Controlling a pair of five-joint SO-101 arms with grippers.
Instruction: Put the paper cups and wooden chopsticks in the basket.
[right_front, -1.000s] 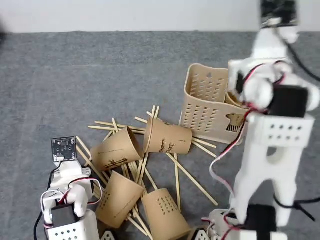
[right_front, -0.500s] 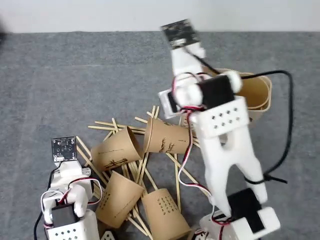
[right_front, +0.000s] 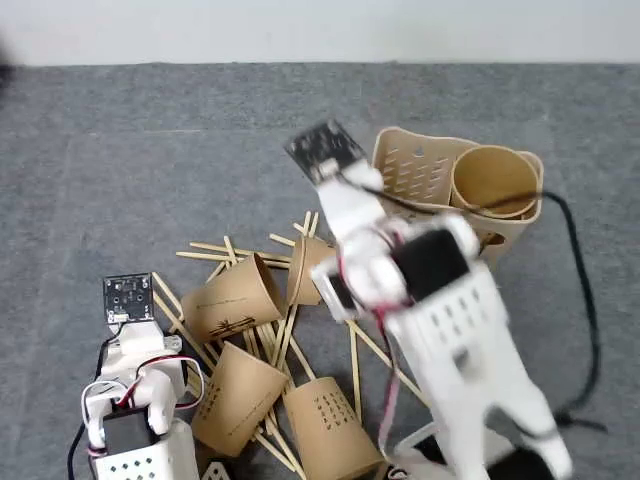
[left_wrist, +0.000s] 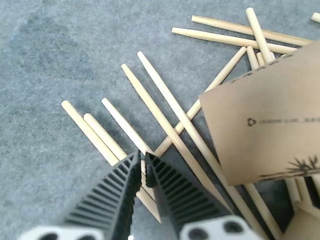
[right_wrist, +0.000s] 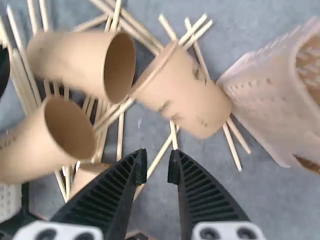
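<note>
The left claw (left_wrist: 141, 159) is clenched, its ribbed fingers all but touching and nothing seen between them; its tips hang over a fan of loose chopsticks (left_wrist: 165, 120) on the grey desk (left_wrist: 45, 60), though whether they touch the wood cannot be told; just beside the fan lies a cup (left_wrist: 270, 130) on its side, cut off at the picture's edge.

The right claw (right_wrist: 155, 162) is released, with a narrow gap between its fingers and nothing held; one chopstick runs under that gap; beyond it a tipped cup (right_wrist: 182, 97) lies just beside the basket (right_wrist: 280, 100), which is blurred and cut off.

From above, the right arm (right_front: 450, 310) covers the middle of the pile, hiding most of one lying cup (right_front: 305, 270) and the basket's lower corner; three more cups (right_front: 235, 297) lie on their sides over the sticks, left of the middle toward the near edge; the basket stands right of the middle toward the far edge, with one upright cup (right_front: 493, 180) inside at its right end.
</note>
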